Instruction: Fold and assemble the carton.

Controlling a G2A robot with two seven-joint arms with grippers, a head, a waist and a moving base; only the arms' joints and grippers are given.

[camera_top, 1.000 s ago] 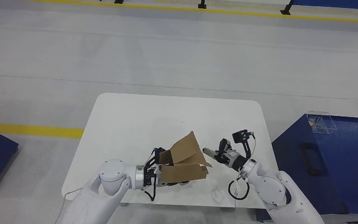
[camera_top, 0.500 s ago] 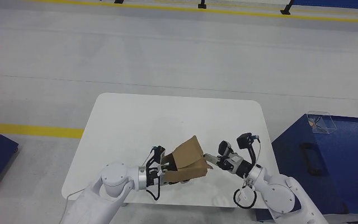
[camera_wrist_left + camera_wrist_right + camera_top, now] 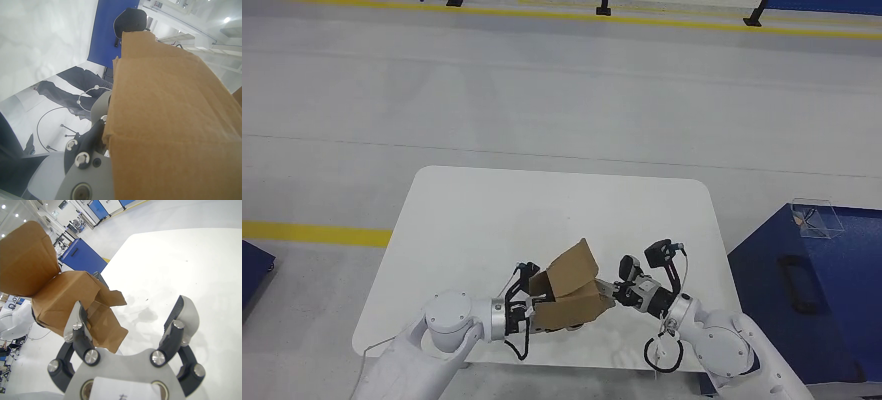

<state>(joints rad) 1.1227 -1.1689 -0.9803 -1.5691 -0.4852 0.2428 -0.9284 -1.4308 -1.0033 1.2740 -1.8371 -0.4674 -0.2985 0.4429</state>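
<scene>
Now: you have the carton (image 3: 572, 292) half folded, one flap raised, held over the table (image 3: 542, 200) near the middle of the edge on the robot's side. Left gripper (image 3: 529, 301) is clamped on the carton's left end. Right gripper (image 3: 130, 303) is spread wide at its right end, with one finger (image 3: 80, 313) touching a flap and the other off it.
</scene>
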